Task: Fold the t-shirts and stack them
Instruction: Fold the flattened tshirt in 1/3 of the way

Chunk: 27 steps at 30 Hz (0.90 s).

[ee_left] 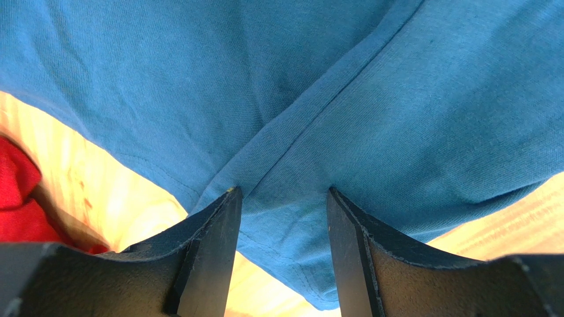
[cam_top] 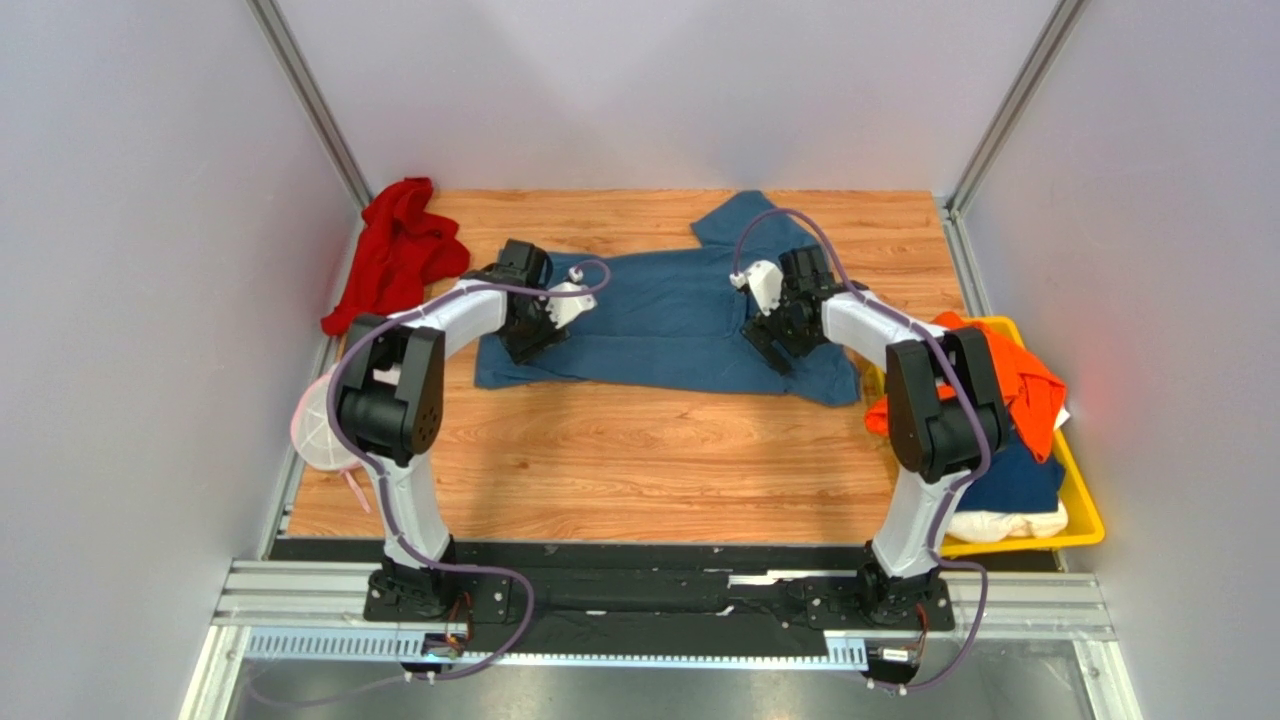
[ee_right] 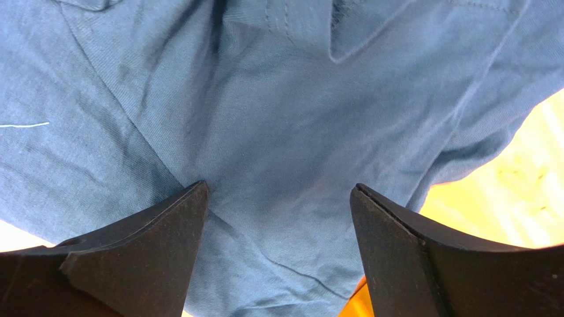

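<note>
Fingers: L gripper point(ee_left: 281, 193) open, poised over a seam near the hem of blue shirt point(cam_top: 661, 315). R gripper point(ee_right: 278, 188) open wide over same shirt, nothing pinched. Shirt lies partly folded mid table point(cam_top: 601, 465).

Risk: thin knit may bunch or slip, or the pinch may catch one layer only, giving a skewed fold.

Cloth soft, matte, creased. Tabletop wood-grain, looks smooth. Red shirt point(cam_top: 394, 248) crumpled at far-left corner.

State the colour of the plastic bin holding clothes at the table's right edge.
The plastic bin is yellow; the top external view shows it best.
</note>
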Each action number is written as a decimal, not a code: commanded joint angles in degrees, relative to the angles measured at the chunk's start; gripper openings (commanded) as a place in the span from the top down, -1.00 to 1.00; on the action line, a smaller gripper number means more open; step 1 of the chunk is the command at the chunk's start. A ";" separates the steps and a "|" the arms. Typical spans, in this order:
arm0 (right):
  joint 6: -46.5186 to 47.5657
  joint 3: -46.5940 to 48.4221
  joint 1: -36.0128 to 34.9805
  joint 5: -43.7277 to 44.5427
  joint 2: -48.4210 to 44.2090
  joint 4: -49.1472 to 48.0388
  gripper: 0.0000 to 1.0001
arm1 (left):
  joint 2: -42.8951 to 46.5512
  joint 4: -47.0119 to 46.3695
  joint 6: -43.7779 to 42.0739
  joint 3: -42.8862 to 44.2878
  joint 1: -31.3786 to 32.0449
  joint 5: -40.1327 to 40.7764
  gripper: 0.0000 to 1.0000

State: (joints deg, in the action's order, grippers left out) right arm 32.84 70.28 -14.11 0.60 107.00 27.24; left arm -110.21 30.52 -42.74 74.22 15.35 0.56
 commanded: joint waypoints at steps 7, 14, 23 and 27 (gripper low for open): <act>-0.50 -9.72 -3.20 -0.78 -5.75 7.56 -0.71 | 4.22 1.82 0.99 -6.36 0.55 -0.73 -0.20; -0.94 -12.88 -4.26 -0.95 -8.47 8.53 -0.71 | 7.29 1.47 1.34 -10.58 0.73 -0.73 -0.20; -1.81 -17.71 -5.84 -1.92 -11.99 9.05 -0.72 | 13.35 1.20 2.13 -18.05 1.52 -0.73 -0.21; -2.51 -19.65 -7.60 -1.92 -13.57 9.32 -0.73 | 16.34 1.82 2.49 -20.77 1.87 -0.65 -0.21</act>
State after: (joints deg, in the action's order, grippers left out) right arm 32.10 54.52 -19.90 -0.45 93.49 30.98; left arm -96.33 28.58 -41.85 56.51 16.82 0.69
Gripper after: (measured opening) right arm 0.859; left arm 0.600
